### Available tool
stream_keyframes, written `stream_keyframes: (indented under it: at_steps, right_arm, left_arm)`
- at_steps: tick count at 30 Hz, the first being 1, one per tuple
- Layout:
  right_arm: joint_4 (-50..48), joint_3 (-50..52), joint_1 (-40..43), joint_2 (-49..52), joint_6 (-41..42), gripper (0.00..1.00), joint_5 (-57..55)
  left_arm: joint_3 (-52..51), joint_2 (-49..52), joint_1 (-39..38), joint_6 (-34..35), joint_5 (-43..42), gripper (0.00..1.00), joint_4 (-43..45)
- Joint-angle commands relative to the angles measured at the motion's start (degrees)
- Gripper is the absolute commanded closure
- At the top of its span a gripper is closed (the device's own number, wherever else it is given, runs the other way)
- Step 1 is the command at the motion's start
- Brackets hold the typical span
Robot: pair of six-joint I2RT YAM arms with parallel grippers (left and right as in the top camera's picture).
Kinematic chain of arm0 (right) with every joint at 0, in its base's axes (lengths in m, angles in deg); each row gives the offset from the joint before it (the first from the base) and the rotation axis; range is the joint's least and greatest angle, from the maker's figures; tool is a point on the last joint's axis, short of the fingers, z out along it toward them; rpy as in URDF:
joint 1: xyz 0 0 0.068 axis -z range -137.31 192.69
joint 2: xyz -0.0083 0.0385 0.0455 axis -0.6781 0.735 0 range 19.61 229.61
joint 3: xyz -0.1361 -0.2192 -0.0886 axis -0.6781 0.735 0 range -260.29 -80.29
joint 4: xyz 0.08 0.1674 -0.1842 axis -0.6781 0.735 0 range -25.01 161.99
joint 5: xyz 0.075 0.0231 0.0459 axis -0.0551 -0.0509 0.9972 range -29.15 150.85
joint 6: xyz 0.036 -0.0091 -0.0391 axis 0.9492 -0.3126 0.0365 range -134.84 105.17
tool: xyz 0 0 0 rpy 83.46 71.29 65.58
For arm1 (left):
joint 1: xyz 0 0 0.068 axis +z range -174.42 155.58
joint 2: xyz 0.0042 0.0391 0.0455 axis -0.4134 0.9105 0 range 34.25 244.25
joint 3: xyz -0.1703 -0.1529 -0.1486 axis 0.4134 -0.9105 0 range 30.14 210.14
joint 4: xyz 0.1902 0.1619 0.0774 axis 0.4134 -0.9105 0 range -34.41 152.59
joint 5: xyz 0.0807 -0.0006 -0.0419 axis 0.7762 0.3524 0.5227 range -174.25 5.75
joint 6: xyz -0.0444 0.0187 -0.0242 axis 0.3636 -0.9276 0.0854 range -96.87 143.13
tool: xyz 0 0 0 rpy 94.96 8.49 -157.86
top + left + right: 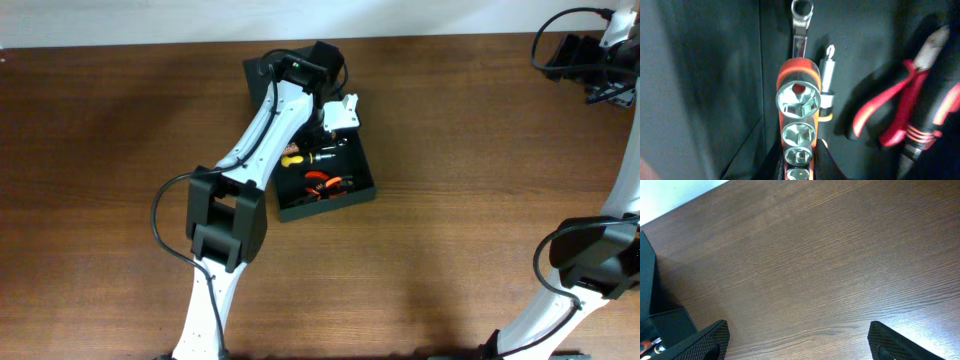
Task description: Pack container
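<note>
1. The container [364,165] lies open on the table [480,150] with its flap lid thrown back on the far side. This leaves the tray clear for tools to go straight down into it.
2. The left gripper [799,169] reaches inside the container, its fingers drawn narrow on one end of an orange socket rail [798,100]. Gripping the end leaves the row of sockets clear, probably so the rail can be laid flat.
3. The rail hangs lengthways near one inner wall of the container [700,75]. It sits over a wrench [800,25] and just beside a bit driver [826,70], and that strip looks like the room left in the tray.
4. Red-handled pliers [890,112] lie toward the container's opposite side, apart from the rail.
5. The right gripper [797,327] hovers over bare table well away from the container, fingers wide and holding nothing. It is likely parked there to keep out of the left arm's way.
6. The packing looks well along. The next move calls for lowering and letting go, and the risk is that the rail settles crooked on the wrench.
</note>
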Motion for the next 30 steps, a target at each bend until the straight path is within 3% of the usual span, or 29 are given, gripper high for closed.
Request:
stream_keyframes:
  at_steps: [1, 5, 6, 7, 13, 21, 25, 28, 30]
  right_arm:
    - [0.07, 0.13, 0.07, 0.09, 0.46, 0.12, 0.98]
    - [0.07, 0.13, 0.07, 0.09, 0.48, 0.12, 0.98]
    - [0.07, 0.13, 0.07, 0.09, 0.48, 0.12, 0.98]
    - [0.15, 0.13, 0.07, 0.09, 0.48, 0.12, 0.98]
    - [0.90, 0.13, 0.02, 0.09, 0.46, 0.12, 0.98]
    - [2.80, 0.13, 0.00, 0.09, 0.46, 0.15, 0.98]
    - [3.61, 0.13, -0.07, 0.09, 0.46, 0.33, 1.64]
    - [4.33, 0.13, -0.20, 0.09, 0.44, 0.71, 6.82]
    - [4.85, 0.15, -0.83, 0.09, 0.20, 0.91, 8.98]
  left_arm:
    - [-0.17, 1.73, 0.96, -1.16, 1.73, 0.97, 0.24]
    - [-0.17, 1.84, 1.46, -1.14, 2.67, 0.69, 0.79]
    - [-0.15, 1.81, 1.46, -1.09, 2.64, 0.39, 0.83]
    - [-0.09, 1.79, 1.46, -0.44, 2.62, 0.01, 0.79]
    - [6.03, 0.74, 1.51, 6.60, -0.13, 0.01, -4.70]
    - [20.48, -4.55, 2.19, 6.67, -12.09, 0.01, -14.71]
    - [23.47, -8.68, 2.19, 7.48, -14.01, 0.01, -18.05]
    - [23.47, -11.67, 2.54, 9.35, -12.68, 0.01, -17.88]
    - [23.47, -12.24, 3.63, 17.49, -7.56, 0.01, -17.38]
